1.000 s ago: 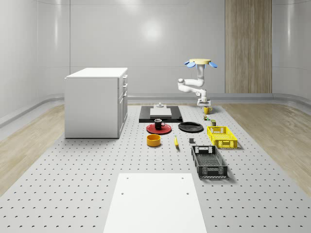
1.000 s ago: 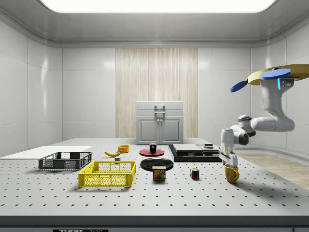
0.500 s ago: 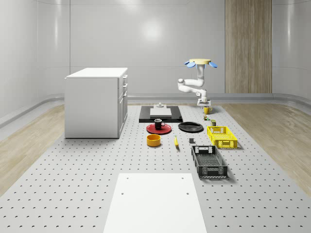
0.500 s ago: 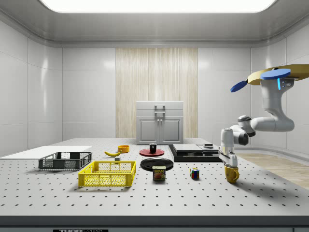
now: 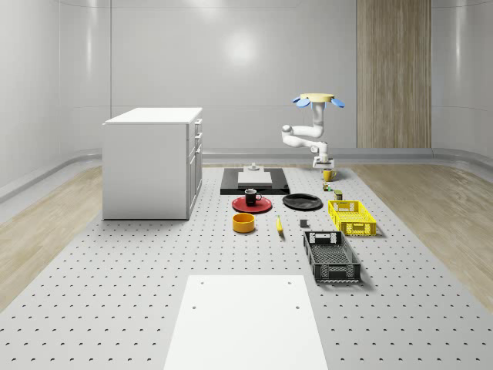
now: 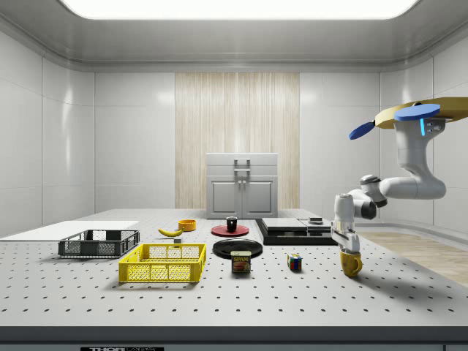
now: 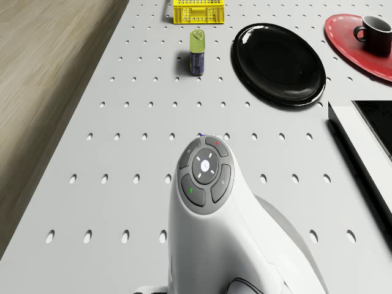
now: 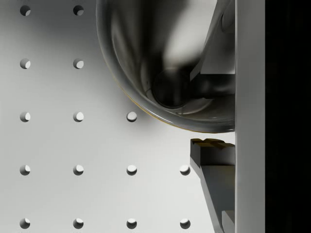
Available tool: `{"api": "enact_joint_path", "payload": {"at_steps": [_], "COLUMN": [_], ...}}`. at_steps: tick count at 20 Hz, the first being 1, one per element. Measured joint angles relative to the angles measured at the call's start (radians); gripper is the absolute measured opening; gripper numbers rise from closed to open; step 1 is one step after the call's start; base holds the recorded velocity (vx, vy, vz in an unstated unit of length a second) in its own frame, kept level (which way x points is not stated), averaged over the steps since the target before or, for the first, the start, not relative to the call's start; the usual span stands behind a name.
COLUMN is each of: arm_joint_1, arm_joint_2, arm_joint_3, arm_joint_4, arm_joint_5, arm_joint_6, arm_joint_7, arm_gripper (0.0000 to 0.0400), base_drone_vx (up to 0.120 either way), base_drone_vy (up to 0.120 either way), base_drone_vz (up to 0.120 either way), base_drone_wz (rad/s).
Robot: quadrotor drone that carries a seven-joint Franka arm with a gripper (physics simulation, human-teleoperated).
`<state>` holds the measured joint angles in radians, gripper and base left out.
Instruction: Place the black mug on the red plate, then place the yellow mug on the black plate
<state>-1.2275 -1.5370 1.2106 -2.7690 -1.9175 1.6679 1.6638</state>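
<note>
Over the far corner of the perforated surface (image 5: 115,293), at the whole-scene view's right, the drone (image 5: 316,99) is hovering in the air with its arm bending down toward the tabletop. At the arm's end the pincer (image 6: 349,247) is pointing straight down at the yellow mug (image 6: 351,263), which is sitting on the surface just below it. Seen along the wrist, one finger (image 8: 214,167) is lying outside the mug's rim (image 8: 146,109) while the other is reaching inside the bowl, so the pincer is straddling the mug's wall; whether it is already pressing on that wall I cannot tell.

Nearer the middle of the surface, the black mug (image 5: 250,196) is standing upright on the red plate (image 5: 252,204). Just beside that plate, toward the whole-scene view's right, the black plate (image 5: 302,202) is lying bare, well apart from the yellow mug. From the drone's own camera the black plate (image 7: 278,64) and the red plate (image 7: 358,40) with its black mug (image 7: 373,27) are showing beyond the arm's wrist housing (image 7: 205,174).

Between the black plate and the yellow mug in the side view, a small can (image 6: 240,262) and a coloured cube (image 6: 294,262) are resting on the surface. A yellow basket (image 5: 351,216) and a black basket (image 5: 331,256) are sitting toward the whole-scene view's right, an orange bowl (image 5: 243,223) and a banana (image 5: 279,224) are lying in front of the plates, and a white cabinet (image 5: 152,162) is standing at the left.
</note>
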Motion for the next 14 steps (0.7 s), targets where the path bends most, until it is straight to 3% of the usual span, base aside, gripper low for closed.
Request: {"api": "enact_joint_path", "payload": {"at_steps": [6,9,14], "arm_joint_1": [0.015,0.02,0.023], "arm_joint_2": [-0.001,-0.003,-0.006], "arm_joint_3": [0.075,0.113,0.147], "arm_joint_4": [-0.023,-0.033,-0.039], "arm_joint_5": [0.07,0.105,0.138], "arm_joint_6": [-0.031,-0.044,-0.054], "arm_joint_7": [-0.001,0.0,0.001], "arm_gripper": [0.0112,0.0111,0.011], "base_drone_vx": [0.0,0.12,0.12], "base_drone_vy": [0.0,-0.107,-0.12], "base_drone_vz": [0.12,0.093,0.0], "base_drone_wz": [0.0,0.0,0.0]}}
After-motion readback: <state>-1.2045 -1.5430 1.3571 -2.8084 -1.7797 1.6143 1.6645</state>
